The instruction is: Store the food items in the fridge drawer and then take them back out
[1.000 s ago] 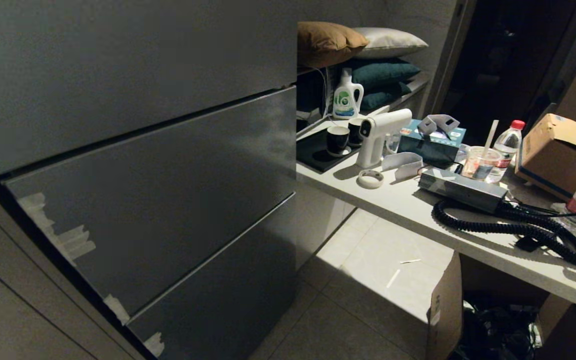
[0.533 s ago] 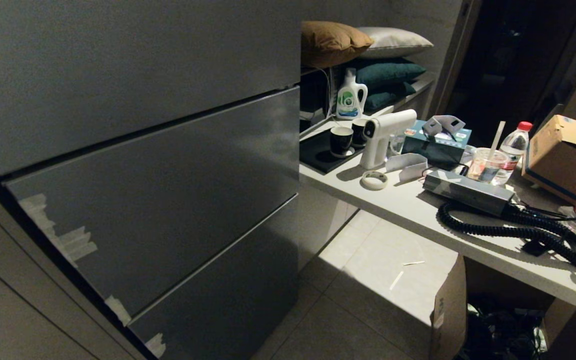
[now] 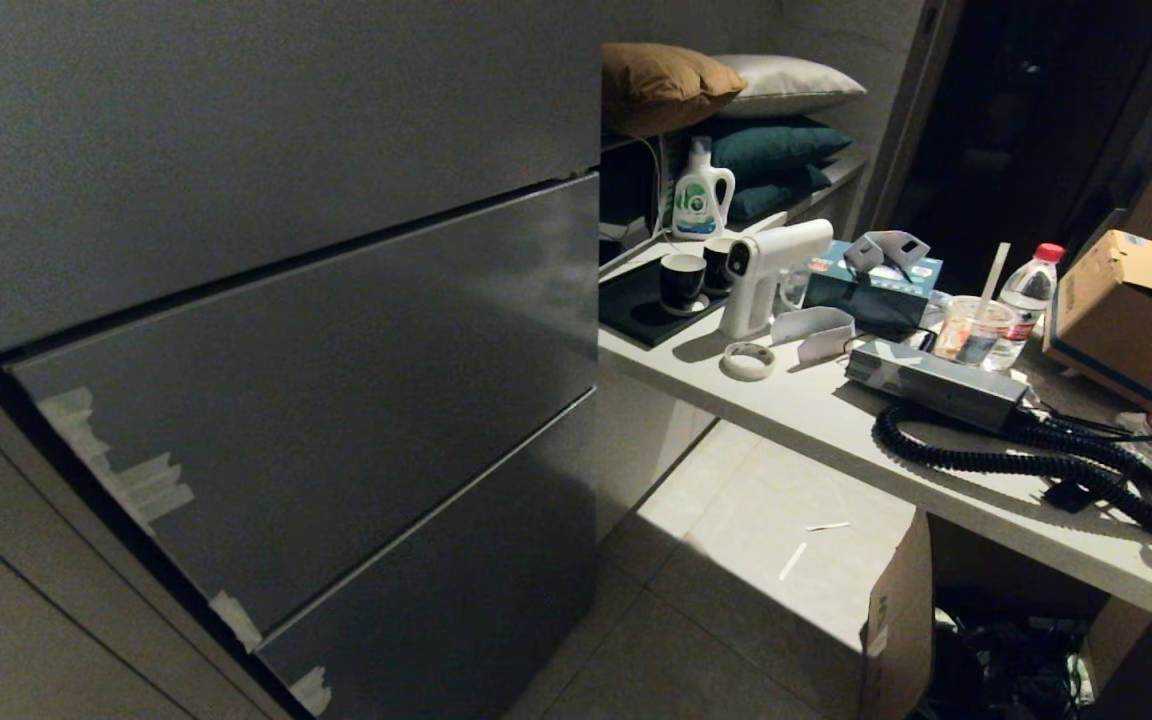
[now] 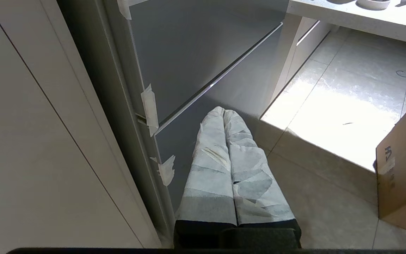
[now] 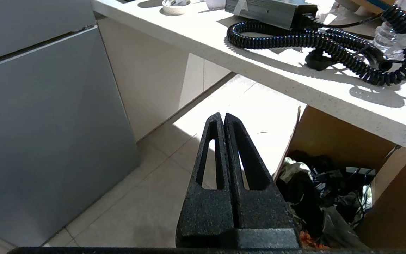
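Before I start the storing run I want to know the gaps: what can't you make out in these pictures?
- Food items: in no view.
- Fridge drawer: shut, so its front panel hides the inside in the head view.
- Left gripper and right gripper: shown only in their own wrist views, outside the head view.
- Cardboard box under the counter: contents a dark tangle, too jumbled to name.

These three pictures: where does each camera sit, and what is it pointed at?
Head view: high up, looking down at the closed fridge drawer and a cluttered counter; no arm shows.
Left wrist view: behind the left gripper, jaws shut, facing the fridge's lower panels.
Right wrist view: behind the right gripper, jaws shut, facing the floor and a box.
All share the fridge.
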### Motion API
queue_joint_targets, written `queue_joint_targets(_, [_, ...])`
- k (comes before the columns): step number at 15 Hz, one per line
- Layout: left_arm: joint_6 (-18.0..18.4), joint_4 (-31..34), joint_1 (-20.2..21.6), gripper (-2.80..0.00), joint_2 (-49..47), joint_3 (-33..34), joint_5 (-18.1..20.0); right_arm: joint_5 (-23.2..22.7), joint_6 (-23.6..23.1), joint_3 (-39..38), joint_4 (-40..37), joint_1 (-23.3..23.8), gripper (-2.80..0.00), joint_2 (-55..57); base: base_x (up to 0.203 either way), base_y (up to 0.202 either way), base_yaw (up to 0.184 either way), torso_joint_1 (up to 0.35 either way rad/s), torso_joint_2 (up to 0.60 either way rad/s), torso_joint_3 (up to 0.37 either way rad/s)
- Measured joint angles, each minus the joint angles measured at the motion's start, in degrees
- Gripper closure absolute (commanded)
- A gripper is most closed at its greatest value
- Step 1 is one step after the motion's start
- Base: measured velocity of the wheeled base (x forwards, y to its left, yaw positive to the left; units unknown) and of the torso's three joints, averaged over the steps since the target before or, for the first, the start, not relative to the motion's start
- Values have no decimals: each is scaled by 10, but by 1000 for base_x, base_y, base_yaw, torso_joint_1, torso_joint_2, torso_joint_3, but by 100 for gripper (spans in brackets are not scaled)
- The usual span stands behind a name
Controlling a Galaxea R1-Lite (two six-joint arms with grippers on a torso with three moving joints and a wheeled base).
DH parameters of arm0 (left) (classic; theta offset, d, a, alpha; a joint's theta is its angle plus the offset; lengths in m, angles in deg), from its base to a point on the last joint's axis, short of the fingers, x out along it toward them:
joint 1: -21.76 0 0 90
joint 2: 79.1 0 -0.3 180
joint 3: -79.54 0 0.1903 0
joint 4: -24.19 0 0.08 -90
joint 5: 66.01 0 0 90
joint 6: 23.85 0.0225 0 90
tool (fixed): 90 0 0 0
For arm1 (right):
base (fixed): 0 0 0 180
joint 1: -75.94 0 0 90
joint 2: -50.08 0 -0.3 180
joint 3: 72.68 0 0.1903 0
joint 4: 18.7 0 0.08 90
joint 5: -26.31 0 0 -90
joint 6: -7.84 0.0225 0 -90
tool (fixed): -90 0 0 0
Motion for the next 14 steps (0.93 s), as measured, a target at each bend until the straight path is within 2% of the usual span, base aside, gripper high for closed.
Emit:
queue_joint_targets(4, [0,0,0,0,0,0,0,0,0,0,0,0,0,0,0,0,0,1,4,154])
queue_joint_targets(9, [3,0,0,0,0,0,0,0,-1,0,0,0,0,0,0,0,0,0,0,23])
queue_joint_targets(12, [48,-6,0,0,0,-5,6,-1,-1,1,0,-1,0,0,0,0,0,0,0,0])
queue_joint_targets(14, [48,-12,-1,0,-15,-53,18,-1,-1,1,0,-1,0,0,0,0,0,0,0,0])
